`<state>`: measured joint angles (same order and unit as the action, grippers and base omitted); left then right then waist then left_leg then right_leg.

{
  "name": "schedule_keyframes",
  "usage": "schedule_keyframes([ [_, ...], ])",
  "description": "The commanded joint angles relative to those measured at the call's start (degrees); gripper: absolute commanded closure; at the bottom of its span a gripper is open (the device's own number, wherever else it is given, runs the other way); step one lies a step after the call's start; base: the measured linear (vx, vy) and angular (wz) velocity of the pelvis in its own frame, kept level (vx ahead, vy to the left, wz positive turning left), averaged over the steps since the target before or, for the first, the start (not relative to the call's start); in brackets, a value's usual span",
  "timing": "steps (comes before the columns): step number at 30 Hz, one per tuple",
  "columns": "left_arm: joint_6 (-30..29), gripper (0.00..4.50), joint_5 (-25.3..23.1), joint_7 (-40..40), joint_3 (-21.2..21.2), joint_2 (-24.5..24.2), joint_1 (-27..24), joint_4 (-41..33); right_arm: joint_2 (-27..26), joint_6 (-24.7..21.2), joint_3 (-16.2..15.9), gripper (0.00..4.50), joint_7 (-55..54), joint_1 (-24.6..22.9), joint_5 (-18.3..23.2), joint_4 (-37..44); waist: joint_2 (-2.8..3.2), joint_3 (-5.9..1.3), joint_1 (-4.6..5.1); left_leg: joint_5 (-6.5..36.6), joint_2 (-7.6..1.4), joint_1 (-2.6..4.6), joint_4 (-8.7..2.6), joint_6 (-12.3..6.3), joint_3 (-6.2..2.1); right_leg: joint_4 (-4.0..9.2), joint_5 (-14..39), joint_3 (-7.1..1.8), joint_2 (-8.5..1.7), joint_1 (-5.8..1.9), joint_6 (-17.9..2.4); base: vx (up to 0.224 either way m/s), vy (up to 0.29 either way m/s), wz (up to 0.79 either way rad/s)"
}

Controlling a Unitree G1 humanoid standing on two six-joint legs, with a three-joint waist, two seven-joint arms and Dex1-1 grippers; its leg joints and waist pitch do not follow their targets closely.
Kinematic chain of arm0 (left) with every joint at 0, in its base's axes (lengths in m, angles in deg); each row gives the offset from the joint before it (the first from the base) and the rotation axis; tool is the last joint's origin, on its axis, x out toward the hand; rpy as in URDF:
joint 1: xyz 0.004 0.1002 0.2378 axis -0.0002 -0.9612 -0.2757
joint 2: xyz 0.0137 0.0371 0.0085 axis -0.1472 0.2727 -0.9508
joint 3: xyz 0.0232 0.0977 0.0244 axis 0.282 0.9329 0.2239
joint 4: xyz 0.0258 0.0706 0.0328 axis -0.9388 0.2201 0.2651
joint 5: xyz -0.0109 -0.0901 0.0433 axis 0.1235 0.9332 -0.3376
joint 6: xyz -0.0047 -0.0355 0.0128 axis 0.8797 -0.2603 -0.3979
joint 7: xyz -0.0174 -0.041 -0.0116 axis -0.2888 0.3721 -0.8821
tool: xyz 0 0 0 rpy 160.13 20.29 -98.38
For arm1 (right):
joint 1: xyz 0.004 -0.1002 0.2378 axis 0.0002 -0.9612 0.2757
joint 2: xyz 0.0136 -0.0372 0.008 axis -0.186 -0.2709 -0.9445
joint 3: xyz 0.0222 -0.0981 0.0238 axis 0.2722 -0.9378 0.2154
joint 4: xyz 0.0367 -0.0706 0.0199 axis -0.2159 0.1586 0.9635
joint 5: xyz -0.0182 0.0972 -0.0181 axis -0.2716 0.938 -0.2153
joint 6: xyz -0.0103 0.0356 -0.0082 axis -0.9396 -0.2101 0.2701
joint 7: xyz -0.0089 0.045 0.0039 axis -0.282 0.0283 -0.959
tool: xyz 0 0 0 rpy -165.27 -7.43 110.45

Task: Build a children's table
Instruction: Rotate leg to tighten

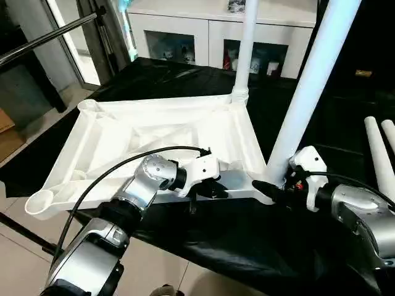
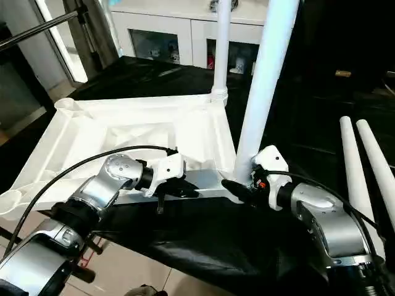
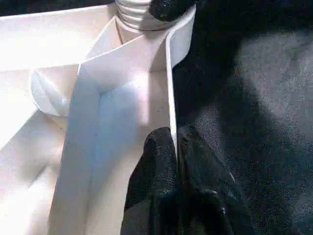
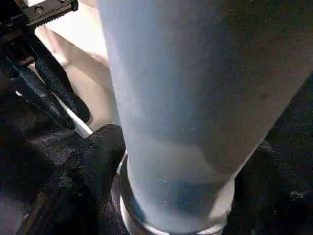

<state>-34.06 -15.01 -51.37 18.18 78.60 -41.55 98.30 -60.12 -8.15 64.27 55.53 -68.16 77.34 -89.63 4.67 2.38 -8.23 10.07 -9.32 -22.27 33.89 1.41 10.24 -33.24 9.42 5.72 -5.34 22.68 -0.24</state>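
Note:
The children's table top [image 1: 154, 132] lies upside down on a black cloth, ribbed underside up. Two white legs stand upright in its right-hand sockets, one at the far corner [image 1: 245, 49] and one at the near corner [image 1: 308, 86]. My left gripper [image 1: 213, 192] is shut on the thin near rim of the top [image 3: 171, 98], close to the near right corner. My right gripper [image 1: 273, 186] sits at the base of the near leg [image 4: 195, 98], one black finger [image 4: 93, 161] on each side of it and lying against it.
Two spare white legs [image 2: 361, 166] lie on the cloth at the right. A white glass-door cabinet [image 1: 203, 31] stands behind the table top. A metal bar [image 1: 49, 37] crosses the far left. The cloth's front edge drops to a tiled floor [image 1: 12, 228].

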Motion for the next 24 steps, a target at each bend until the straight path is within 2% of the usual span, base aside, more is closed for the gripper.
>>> schedule_keyframes([
  [1,0.7,4.5,0.0,-1.1,1.2,0.0,-0.1,-1.5,-0.3,-0.5,-1.2,1.41,0.2,-0.1,0.2,0.5,-1.62,-4.0,-0.11,9.0,-4.11,0.86,-3.53,-5.49,-1.5,3.35,12.3,-3.02,-4.69,-2.85,-11.5,0.0,0.0,0.0],
  [2,0.8,4.5,-0.1,-1.1,1.2,0.0,-0.1,-1.4,-0.4,-0.4,-1.3,1.41,0.2,-0.3,0.2,0.5,-1.62,-3.98,-0.11,9.0,-4.1,0.85,-3.52,-5.52,-1.49,3.37,12.4,-3.01,-4.68,-2.84,-11.5,0.0,0.0,0.0],
  [4,0.8,4.5,-0.3,-0.8,1.2,0.0,-0.1,-1.2,-0.6,-0.3,-1.4,1.71,0.1,-0.5,0.1,0.4,-1.61,-3.97,-0.1,9.4,-4.12,0.88,-3.54,-5.4,-1.5,3.42,12.9,-3.0,-4.68,-2.82,-11.4,0.0,0.0,0.0],
  [9,0.6,4.5,-0.8,0.9,1.0,0.2,0.2,-0.4,-1.5,-0.3,-1.5,1.8,-0.8,-1.1,0.2,0.2,-1.59,-3.96,-0.07,9.6,-4.1,0.87,-3.57,-5.27,-1.54,3.46,12.9,-2.98,-4.65,-2.83,-11.2,0.0,0.0,0.0],
  [11,-1.2,4.5,-1.2,5.1,-0.2,1.5,1.2,1.6,-4.8,-0.5,-0.9,1.8,-5.5,-1.1,-0.6,-1.5,-1.66,-3.86,0.01,10.2,-4.07,0.89,-3.66,-4.94,-1.53,3.61,14.0,-2.98,-4.65,-2.75,-11.1,0.0,0.0,0.0],
  [12,-2.5,4.5,-1.4,7.7,-0.9,2.6,1.9,2.9,-7.4,-0.7,-0.3,1.8,-9.5,-0.9,-1.3,-3.0,-1.47,-3.76,0.19,11.5,-3.95,1.11,-3.73,-4.23,-1.47,3.92,16.0,-2.93,-4.62,-2.41,-11.0,0.0,0.0,0.0],
  [14,-2.9,4.5,-1.6,9.2,-1.1,3.1,2.2,3.6,-8.7,-0.9,-0.2,1.81,-11.5,-0.6,-1.8,-3.8,-1.69,-3.47,0.42,13.9,-3.82,1.31,-4.08,-2.61,-1.59,4.5,20.6,-2.88,-4.63,-2.41,-9.7,0.0,0.0,0.0],
  [15,-4.0,4.5,-2.3,12.8,-1.4,4.7,3.6,5.5,-12.6,-1.3,0.0,1.81,-17.2,0.7,-3.1,-6.5,-1.45,-3.29,0.65,16.3,-3.77,1.61,-4.3,-1.5,-1.71,4.94,23.9,-2.88,-4.65,-2.19,-8.6,0.0,0.0,0.0],
  [17,-6.5,4.5,-2.8,18.1,-2.2,7.2,5.6,8.1,-18.1,-2.0,1.0,1.81,-25.1,3.2,-4.3,-10.4,-1.13,-3.07,1.08,18.8,-3.61,1.81,-4.5,-0.11,-1.93,5.21,26.8,-2.71,-4.62,-1.96,-8.0,0.0,0.0,0.0],
  [18,-7.2,4.5,-2.8,19.5,-2.4,8.0,6.2,8.8,-19.6,-2.3,1.3,1.81,-27.3,4.0,-4.6,-11.6,-1.27,-2.83,1.65,21.9,-3.51,2.2,-4.68,1.13,-2.25,5.7,30.5,-2.33,-4.7,-2.0,-6.7,-0.054,0.011,-0.04],
  [19,-7.7,4.5,-2.8,20.9,-2.6,8.8,6.8,9.4,-20.9,-2.4,1.3,1.81,-28.9,4.9,-4.8,-12.7,-1.37,-2.7,2.2,24.2,-3.39,2.45,-4.72,1.56,-2.4,6.22,32.7,-2.11,-4.66,-1.96,-5.5,-0.054,0.011,-0.04],
  [20,-8.1,4.5,-2.8,22.2,-2.9,9.6,7.4,10.0,-21.9,-2.3,1.2,1.81,-30.2,5.8,-5.1,-13.9,-1.26,-2.63,2.35,25.2,-3.36,2.73,-4.67,1.59,-2.4,6.52,33.6,-2.07,-4.66,-1.76,-5.1,0.0,0.0,0.0],
  [21,-8.5,4.5,-2.7,23.1,-3.0,10.4,8.0,10.4,-23.0,-2.1,1.1,1.81,-31.2,6.7,-5.2,-14.9,-1.32,-2.24,2.8,27.4,-3.11,3.06,-4.56,1.5,-2.43,7.22,36.4,-1.74,-4.58,-1.51,-4.0,0.0,0.0,0.0],
  [22,-8.8,4.5,-2.5,23.7,-3.2,11.2,8.5,10.8,-24.1,-2.0,1.2,1.81,-32.0,7.5,-5.0,-15.8,-1.22,-2.05,3.17,29.6,-2.85,3.68,-4.28,1.66,-2.49,7.96,39.5,-1.21,-4.55,-1.15,-2.7,0.0,0.0,0.0],
  [23,-9.0,4.5,-2.3,24.0,-3.2,11.6,8.8,11.1,-24.8,-2.0,1.3,1.81,-32.5,8.0,-4.9,-16.3,-1.22,-2.05,3.17,29.6,-2.85,3.68,-4.28,1.66,-2.49,7.96,39.5,-1.21,-4.55,-1.15,-2.7,0.0,0.0,0.0],
  [24,-8.5,4.5,-2.4,24.0,-3.1,12.9,9.5,11.4,-26.6,-1.4,2.0,1.46,-32.6,9.2,-4.2,-17.4,-0.74,-2.13,3.57,32.2,-2.9,4.44,-4.19,1.69,-2.87,8.7,40.1,-0.21,-4.35,-1.32,-1.1,0.0,0.0,0.0],
])
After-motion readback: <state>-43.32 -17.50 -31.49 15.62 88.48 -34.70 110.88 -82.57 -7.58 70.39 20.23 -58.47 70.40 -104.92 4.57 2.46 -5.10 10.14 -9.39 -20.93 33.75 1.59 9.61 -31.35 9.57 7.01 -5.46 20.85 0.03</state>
